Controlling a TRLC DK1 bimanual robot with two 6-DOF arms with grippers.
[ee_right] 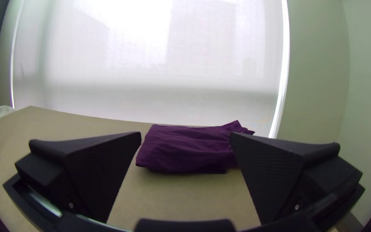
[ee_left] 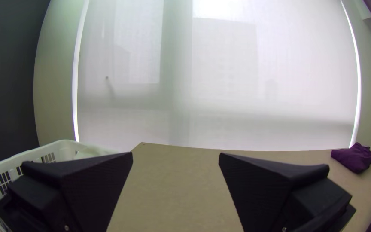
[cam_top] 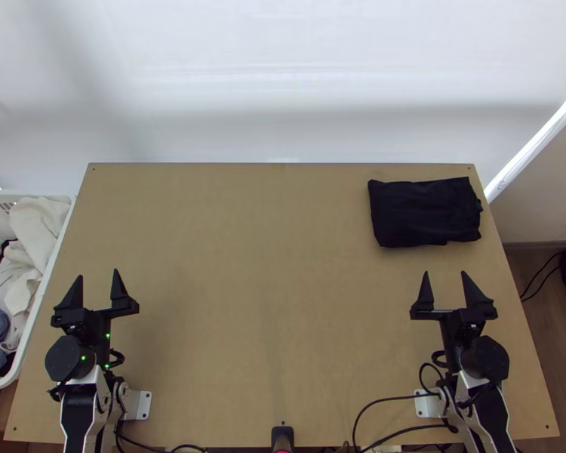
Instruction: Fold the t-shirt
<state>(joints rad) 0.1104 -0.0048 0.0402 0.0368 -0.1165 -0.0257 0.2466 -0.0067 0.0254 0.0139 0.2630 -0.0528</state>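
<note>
L end effector | R end effector, both spread | folded tee, layers unclr

Daylight glows through a white blind beside a pale wall, beyond the table

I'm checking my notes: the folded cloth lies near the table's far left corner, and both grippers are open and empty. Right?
Wrong corner: the top view shows the cloth at the table's far right. The left gripper and right gripper are indeed open and empty.

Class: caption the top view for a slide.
Folded dark cloth far right on the table; left gripper and right gripper open.
</note>
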